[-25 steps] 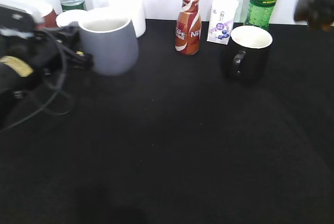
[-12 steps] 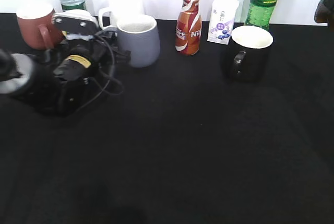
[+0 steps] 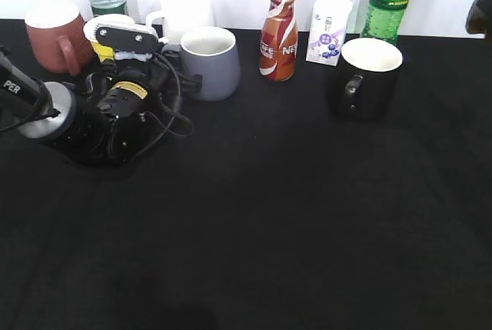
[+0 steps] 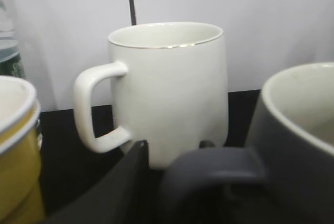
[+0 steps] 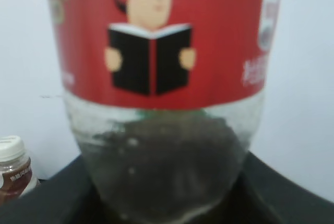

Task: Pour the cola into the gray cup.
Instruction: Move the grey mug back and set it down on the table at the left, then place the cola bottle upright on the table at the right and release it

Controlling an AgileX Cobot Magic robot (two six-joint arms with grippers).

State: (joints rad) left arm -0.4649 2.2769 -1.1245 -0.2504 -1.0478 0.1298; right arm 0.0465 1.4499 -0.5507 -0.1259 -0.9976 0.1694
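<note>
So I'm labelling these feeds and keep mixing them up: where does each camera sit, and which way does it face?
Exterior view: from the front, above table height, slanting down at the back row; the left arm reaches the gray cup, and a dark piece of the right arm shows at the right edge.
Left wrist view: low, facing the wall and white mug; a dark finger shows.
Right wrist view: very close to the cola; no gripper is identifiable.
Shared: the gray cup and white mug appear in the exterior and left wrist views.
</note>
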